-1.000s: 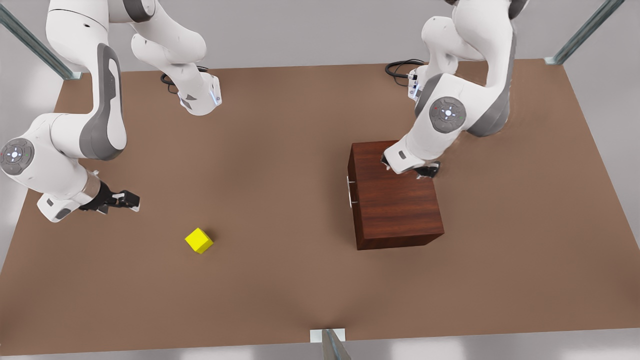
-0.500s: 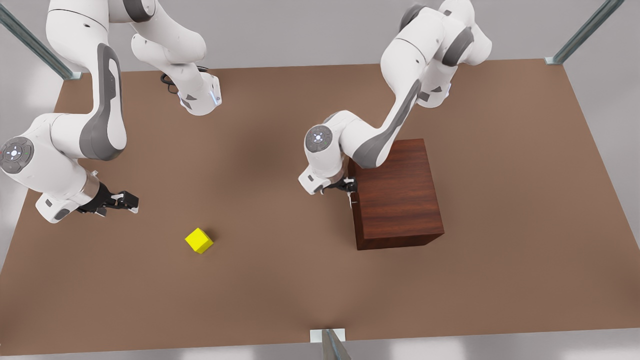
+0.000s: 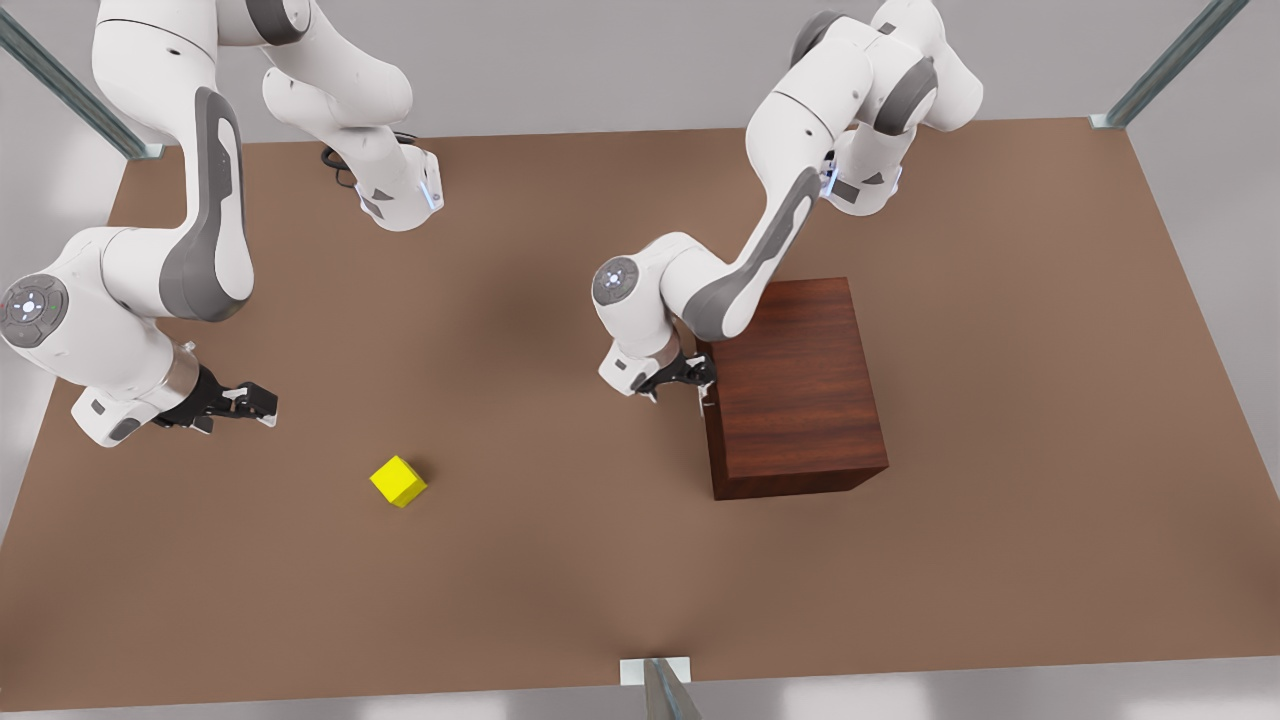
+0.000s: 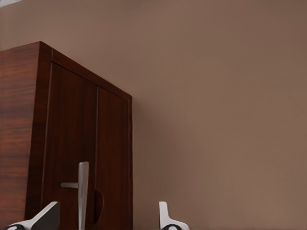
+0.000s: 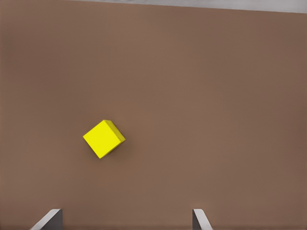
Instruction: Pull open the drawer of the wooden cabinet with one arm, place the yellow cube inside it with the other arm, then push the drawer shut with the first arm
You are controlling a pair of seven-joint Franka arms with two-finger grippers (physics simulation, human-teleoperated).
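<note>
Yellow cube [image 3: 398, 481] on brown table [image 3: 560, 560]

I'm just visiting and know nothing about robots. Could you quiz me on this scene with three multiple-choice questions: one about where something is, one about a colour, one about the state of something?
1. Where is the cube?
A. On the bare table, apart from the cabinet
B. On top of the cabinet
C. Inside the drawer

2. What colour is the cube?
A. Red
B. Yellow
C. Green

3. What is the state of the drawer?
A. Pulled fully out
B. Removed and lying on the table
C. Shut, flush with the cabinet

Answers:
1. A: it sits on the table toward the front view's left, ahead of the open right gripper.
2. B: it is bright yellow in both the front and right wrist views.
3. C: the cabinet's front is flat, while the open left gripper straddles the silver handle.
</note>
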